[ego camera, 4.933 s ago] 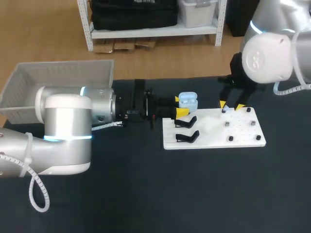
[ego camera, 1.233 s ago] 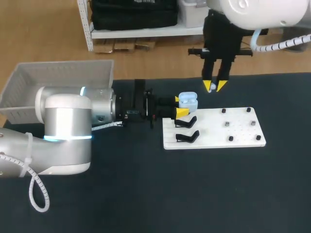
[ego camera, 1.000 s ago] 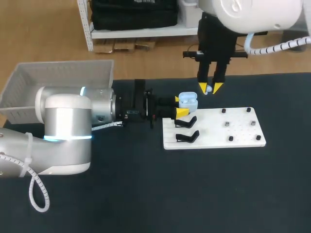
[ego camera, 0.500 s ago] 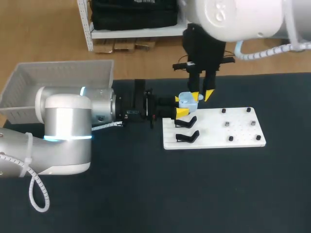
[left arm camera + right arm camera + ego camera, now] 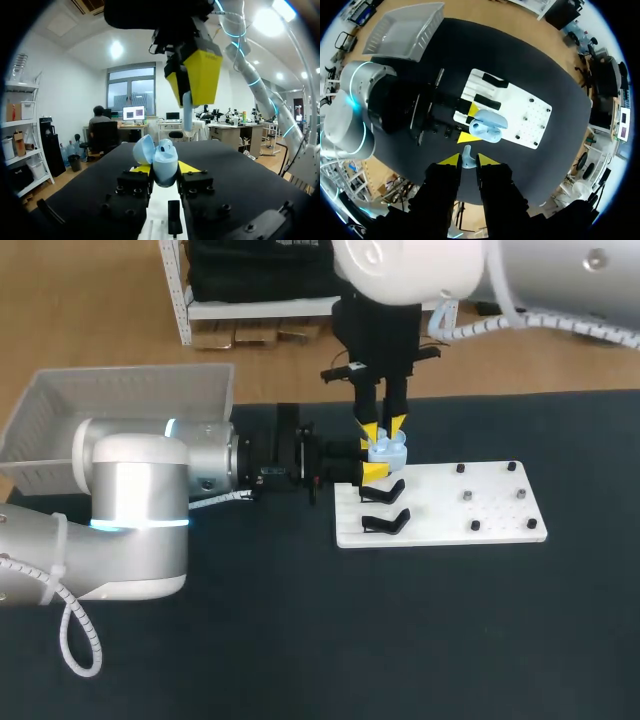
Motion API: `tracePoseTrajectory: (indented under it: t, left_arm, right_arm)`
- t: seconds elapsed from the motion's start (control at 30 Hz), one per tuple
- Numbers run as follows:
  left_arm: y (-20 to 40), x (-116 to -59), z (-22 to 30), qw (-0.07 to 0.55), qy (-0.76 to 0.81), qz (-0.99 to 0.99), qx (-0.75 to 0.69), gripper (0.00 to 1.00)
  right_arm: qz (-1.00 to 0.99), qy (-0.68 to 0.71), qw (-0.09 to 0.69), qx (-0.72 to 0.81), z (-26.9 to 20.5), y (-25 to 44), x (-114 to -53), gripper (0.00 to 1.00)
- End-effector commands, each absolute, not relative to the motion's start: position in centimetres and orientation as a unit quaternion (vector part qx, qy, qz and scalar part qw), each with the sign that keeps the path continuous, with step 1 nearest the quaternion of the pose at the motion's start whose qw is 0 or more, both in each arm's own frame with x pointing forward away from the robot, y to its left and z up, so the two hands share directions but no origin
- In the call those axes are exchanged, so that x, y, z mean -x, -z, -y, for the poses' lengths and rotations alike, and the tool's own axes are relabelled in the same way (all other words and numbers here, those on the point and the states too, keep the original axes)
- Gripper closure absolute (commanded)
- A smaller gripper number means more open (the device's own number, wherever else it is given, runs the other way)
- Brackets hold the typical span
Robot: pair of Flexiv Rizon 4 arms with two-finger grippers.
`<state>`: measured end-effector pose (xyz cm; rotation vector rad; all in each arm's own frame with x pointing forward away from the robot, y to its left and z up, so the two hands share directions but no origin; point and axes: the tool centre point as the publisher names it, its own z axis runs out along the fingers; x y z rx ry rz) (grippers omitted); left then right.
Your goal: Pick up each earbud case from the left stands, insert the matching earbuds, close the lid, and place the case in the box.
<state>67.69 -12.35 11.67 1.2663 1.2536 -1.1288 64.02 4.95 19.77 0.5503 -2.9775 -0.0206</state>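
A light-blue earbud case (image 5: 388, 451) with its lid open is held level over the left end of the white board (image 5: 440, 508). My left gripper (image 5: 369, 459) is shut on its sides. In the left wrist view the case (image 5: 164, 164) sits between the yellow tips, lid (image 5: 143, 149) tipped back. My right gripper (image 5: 384, 429) hangs straight above the case, fingers pointing down. It is shut on a light-blue earbud (image 5: 466, 156), whose stem (image 5: 187, 113) hangs just above the case's open top. The right wrist view has the case (image 5: 487, 127) directly below that earbud.
Two black stands (image 5: 384, 507) sit bare on the board's left part, and small dark pegs (image 5: 468, 496) dot its right part. A grey box (image 5: 120, 398) stands at the table's back left, behind my left arm.
My right arm has moved left and up with the earbud, from above the board's back edge to right over the open case. The left arm and case have stayed still.
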Motion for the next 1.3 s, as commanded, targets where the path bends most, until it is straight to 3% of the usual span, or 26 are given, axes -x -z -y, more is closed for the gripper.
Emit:
tracePoseTrajectory:
  t: [0.03, 0.63, 1.3]
  left_arm:
    - [-11.6, -67.6, 12.3, 0.497, 0.465, -0.516, -0.521, 1.0]
    - [-11.6, -67.6, 12.3, 0.497, 0.465, -0.516, -0.521, 1.0]
    - [-11.6, -67.6, 12.3, 0.497, 0.465, -0.516, -0.521, 1.0]
  right_arm:
    - [0.98, 0.001, 0.087, -0.178, -5.1, -19.3, -65.0, 1.0]
    - [0.983, 0.003, 0.084, -0.161, -4.6, -18.3, -65.7, 1.0]
    - [0.984, 0.002, 0.022, -0.18, -4.4, -17.9, -64.4, 1.0]
